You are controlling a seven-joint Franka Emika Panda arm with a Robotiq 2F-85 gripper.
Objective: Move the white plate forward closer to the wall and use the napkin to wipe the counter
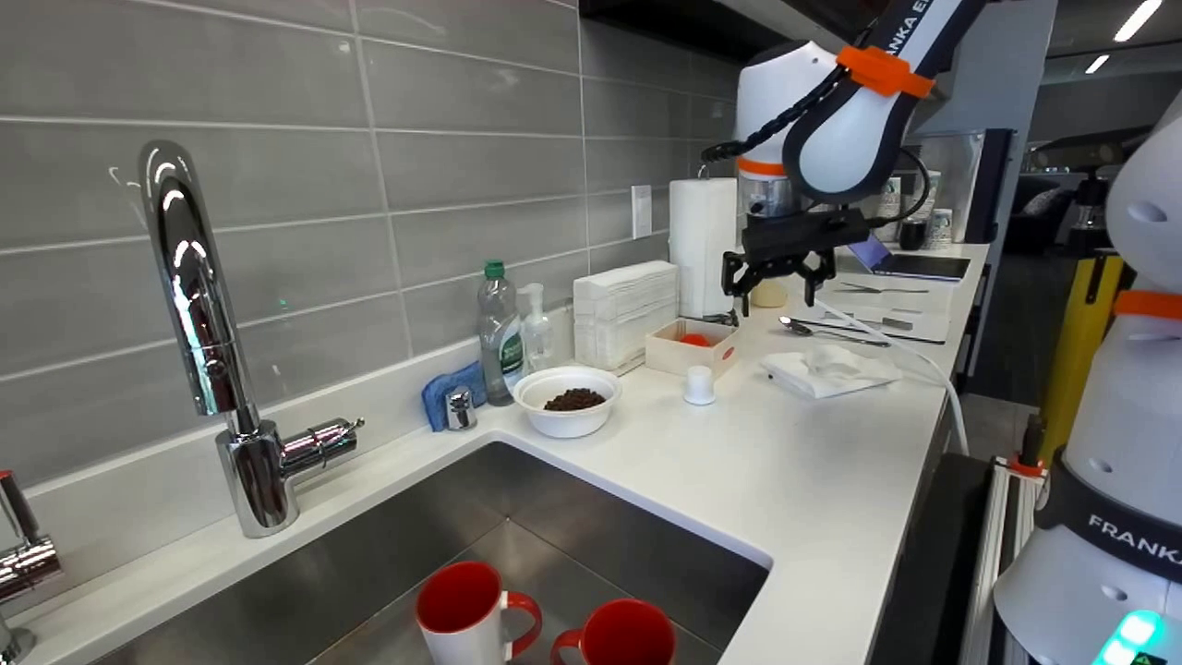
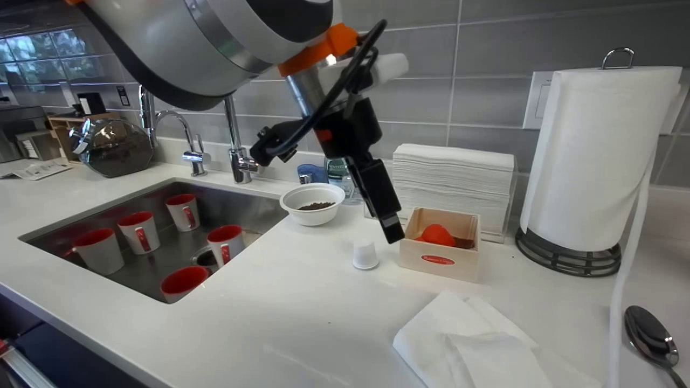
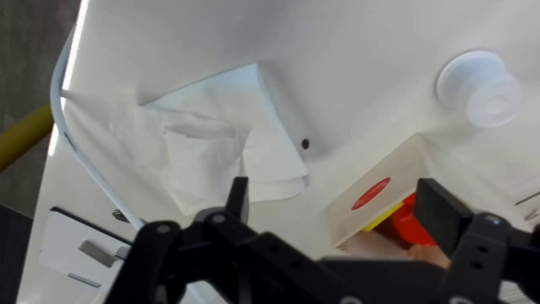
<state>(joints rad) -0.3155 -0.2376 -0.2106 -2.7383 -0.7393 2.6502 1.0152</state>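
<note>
Jaws spread, empty, near box [image 2: 447, 268]. Plate [image 2: 312, 217], well apart from box, presumably placed; likely at wiping step. Next: descend, pinch napkin [image 3: 202, 164] near box; its edges unclear.

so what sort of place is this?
Likely a kitchen; home or office, I can't tell. There's a metal sink set into the counter, red-lined mugs inside that sink, and a paper-towel roll.

Cropped "FRANKA" lettering [image 1: 1134, 538] marks the robot arm [image 1: 842, 152].

The wall [image 1: 480, 166] is pale-lined grey, while plate [image 1: 566, 423], napkin [image 1: 831, 365] and counter [image 1: 785, 453] are white.
</note>
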